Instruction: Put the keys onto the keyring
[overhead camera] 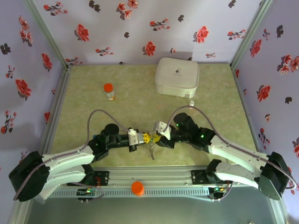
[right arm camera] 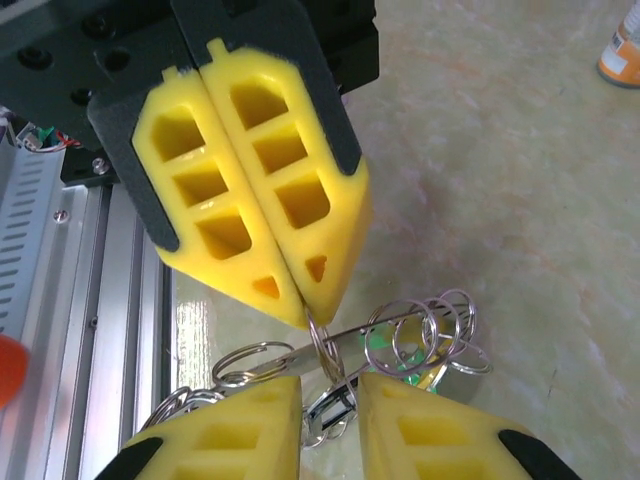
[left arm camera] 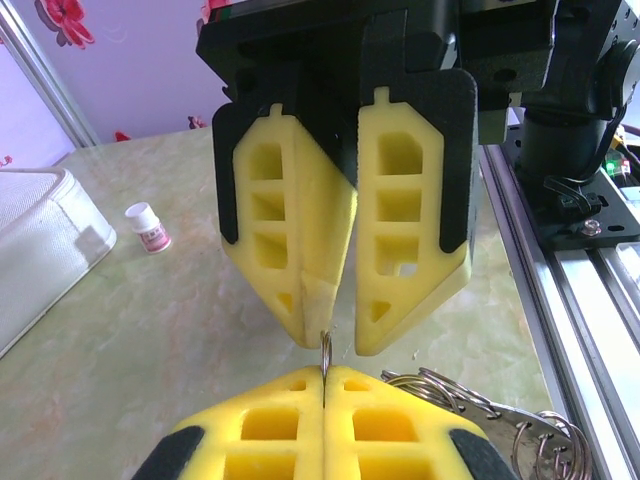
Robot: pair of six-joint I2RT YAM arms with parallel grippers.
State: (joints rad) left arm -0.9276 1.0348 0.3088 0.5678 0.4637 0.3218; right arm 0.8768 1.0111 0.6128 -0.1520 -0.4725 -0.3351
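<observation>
One keyring [right arm camera: 320, 345] in left jaws; right jaws parted.

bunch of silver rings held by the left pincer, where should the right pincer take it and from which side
Take the ring the left pincer pinches, where it sticks out from the fingertips, not the loose loops fanned out beside it. It stands on edge, so close across its flat faces. Come from opposite the left pincer, probably as the right pincer faces now with its jaws parted.
</observation>
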